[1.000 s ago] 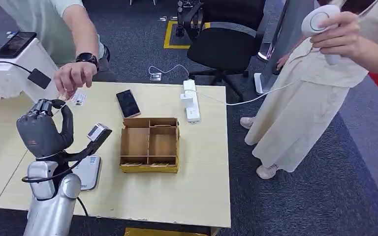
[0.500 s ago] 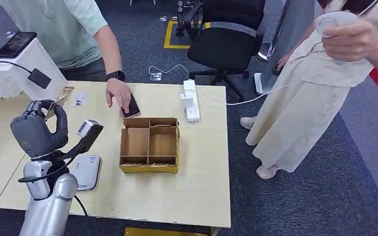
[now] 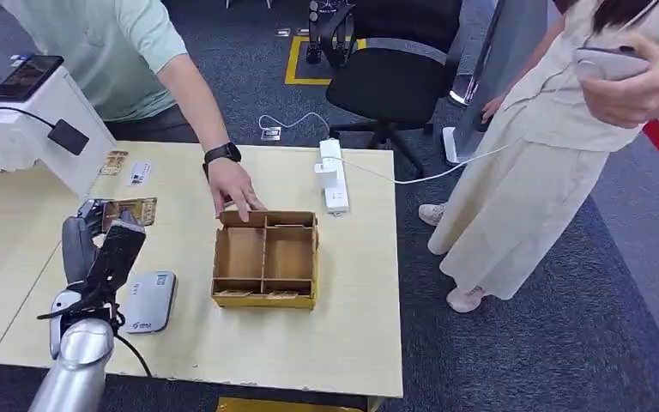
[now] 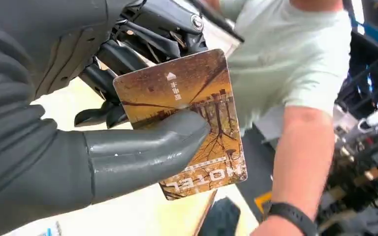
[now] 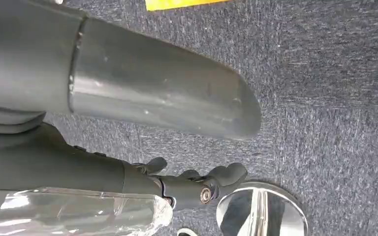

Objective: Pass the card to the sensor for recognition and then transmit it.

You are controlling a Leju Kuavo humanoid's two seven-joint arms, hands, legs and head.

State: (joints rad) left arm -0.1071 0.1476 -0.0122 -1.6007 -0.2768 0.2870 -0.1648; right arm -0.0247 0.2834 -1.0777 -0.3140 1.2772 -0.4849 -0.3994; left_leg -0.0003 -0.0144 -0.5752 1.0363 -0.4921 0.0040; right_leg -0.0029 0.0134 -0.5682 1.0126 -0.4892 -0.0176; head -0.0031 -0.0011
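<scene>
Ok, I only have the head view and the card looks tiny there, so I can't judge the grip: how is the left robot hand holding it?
Observer: In the left wrist view, the left robot hand has its thumb pressed on the card's printed face, with the dark fingers behind it.
Operator: Which card is it?
Observer: It reads HOTEL, printed over a brown and orange picture.
Operator: And the right robot hand?
Observer: In the right wrist view, the right robot hand hangs over grey carpet, holding nothing.
</scene>
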